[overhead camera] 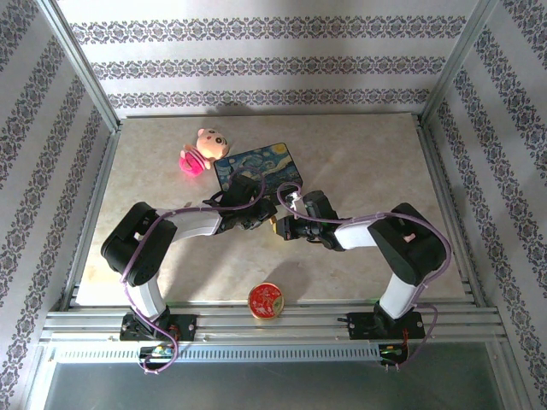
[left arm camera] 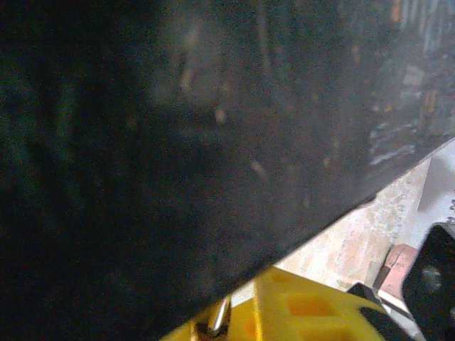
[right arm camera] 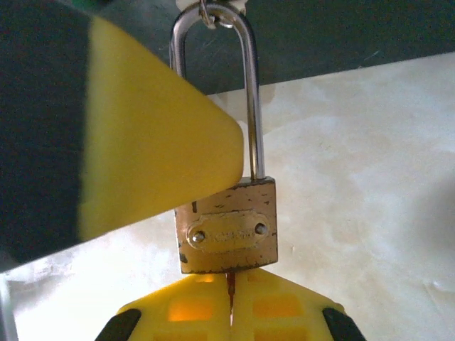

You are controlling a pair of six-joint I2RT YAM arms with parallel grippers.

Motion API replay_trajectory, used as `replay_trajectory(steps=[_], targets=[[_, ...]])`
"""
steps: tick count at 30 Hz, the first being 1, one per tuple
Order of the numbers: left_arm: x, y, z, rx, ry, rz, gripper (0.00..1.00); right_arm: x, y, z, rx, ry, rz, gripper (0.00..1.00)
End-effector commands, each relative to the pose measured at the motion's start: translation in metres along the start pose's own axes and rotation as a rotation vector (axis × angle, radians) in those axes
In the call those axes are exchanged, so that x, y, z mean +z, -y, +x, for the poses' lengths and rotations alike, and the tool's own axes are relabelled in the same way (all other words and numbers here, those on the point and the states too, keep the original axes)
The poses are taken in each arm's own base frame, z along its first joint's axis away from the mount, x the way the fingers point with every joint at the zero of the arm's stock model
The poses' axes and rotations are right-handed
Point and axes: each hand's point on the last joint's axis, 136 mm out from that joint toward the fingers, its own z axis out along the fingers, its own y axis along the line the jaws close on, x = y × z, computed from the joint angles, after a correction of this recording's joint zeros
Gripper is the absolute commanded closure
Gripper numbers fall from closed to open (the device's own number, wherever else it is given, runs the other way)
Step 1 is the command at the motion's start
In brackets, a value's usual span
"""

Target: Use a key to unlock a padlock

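Table (overhead camera: pixel 359 171): pale marbled top, and both arms reach in to meet near its middle.
Painted box (overhead camera: pixel 272 162): dark blue swirls, sitting toward the far edge, left of centre.
Plush toy (overhead camera: pixel 198 152): pink, just beside the box's left corner.
Tin (overhead camera: pixel 267 301): round, red-gold, alone at the near edge and well apart from the action.
Left gripper (overhead camera: pixel 263 220): one yellow finger (right arm camera: pixel 156 142) presses against the padlock's left side. Released or grasping? Can't tell.
Right gripper (right arm camera: pixel 229 302): pads clenched tight on the key.
Padlock (right arm camera: pixel 227 231): brass, mid-table at the box's near side, between the two grippers, silvery shackle (right arm camera: pixel 252 106) pointing at the box.
Key (right arm camera: pixel 229 288): a thin blade, running from the pads into the padlock's base.
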Motion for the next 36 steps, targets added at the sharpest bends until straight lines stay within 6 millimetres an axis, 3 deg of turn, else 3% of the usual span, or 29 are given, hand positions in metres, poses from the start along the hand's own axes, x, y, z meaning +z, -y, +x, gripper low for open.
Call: replay_trajectory(steps=[1, 5, 10, 19, 26, 36], targets=[[0.001, -0.014, 0.024, -0.083, -0.111, -0.017, 0.63, 0.003, 0.000, -0.007, 0.051, 0.027, -0.033, 1.00], [-0.001, -0.012, 0.022, -0.077, -0.100, -0.014, 0.46, 0.004, 0.001, -0.006, 0.064, 0.039, -0.035, 1.00], [-0.003, -0.010, 0.017, -0.050, -0.079, -0.022, 0.44, 0.002, -0.001, -0.009, 0.082, 0.059, -0.057, 1.00], [-0.005, -0.020, 0.010, -0.016, -0.037, -0.074, 0.51, 0.000, -0.005, -0.014, 0.120, 0.097, -0.109, 1.00], [-0.001, -0.023, 0.003, 0.007, -0.012, -0.099, 0.68, -0.006, -0.003, -0.017, 0.152, 0.131, -0.141, 1.00], [0.000, -0.036, 0.015, -0.007, -0.048, -0.095, 0.82, -0.012, -0.006, -0.022, 0.161, 0.159, -0.185, 1.00]])
